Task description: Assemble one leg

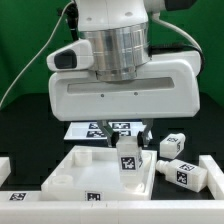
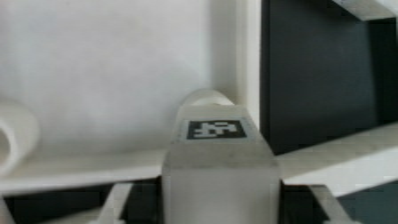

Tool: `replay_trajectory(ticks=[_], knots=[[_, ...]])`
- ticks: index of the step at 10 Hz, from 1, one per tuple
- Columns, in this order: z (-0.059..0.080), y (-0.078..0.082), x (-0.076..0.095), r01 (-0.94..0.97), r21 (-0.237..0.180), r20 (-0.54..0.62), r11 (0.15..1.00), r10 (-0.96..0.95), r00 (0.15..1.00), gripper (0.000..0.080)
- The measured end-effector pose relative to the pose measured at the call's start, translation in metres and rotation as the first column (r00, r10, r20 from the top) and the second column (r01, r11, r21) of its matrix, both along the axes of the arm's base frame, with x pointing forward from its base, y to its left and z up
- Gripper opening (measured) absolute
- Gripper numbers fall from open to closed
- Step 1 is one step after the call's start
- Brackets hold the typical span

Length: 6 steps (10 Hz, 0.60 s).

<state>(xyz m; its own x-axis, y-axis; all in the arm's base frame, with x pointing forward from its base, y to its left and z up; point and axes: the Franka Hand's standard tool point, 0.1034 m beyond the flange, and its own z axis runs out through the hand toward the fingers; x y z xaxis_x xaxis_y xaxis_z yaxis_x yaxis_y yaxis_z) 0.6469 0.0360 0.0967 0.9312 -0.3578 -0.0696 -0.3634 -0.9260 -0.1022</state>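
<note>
At the near edge of the table (image 1: 30, 140), the white panel (image 1: 85, 165) is laid flat, sockets upward. Over its near corner, on the exterior view's right, the leg (image 1: 129, 163) is held upright, clamped in the claw (image 1: 125, 150), apparently for seating in a socket. Spare legs (image 1: 185, 172) are left further right, and the marker board (image 1: 108, 128) lies beyond.

white panel (image 1: 88, 172), marker board (image 1: 80, 130), black table (image 1: 28, 130)
</note>
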Motion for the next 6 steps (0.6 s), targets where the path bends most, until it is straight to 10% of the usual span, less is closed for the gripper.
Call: replay_trajectory(ticks=[3, 6], knots=[[-0.001, 0.008, -0.002, 0.352, 0.018, 0.058, 0.936, -0.352, 0.934, 0.0281], [-0.002, 0.025, -0.004, 0.733, 0.079, -0.013, 0.675, -0.735, 0.678, 0.0281]])
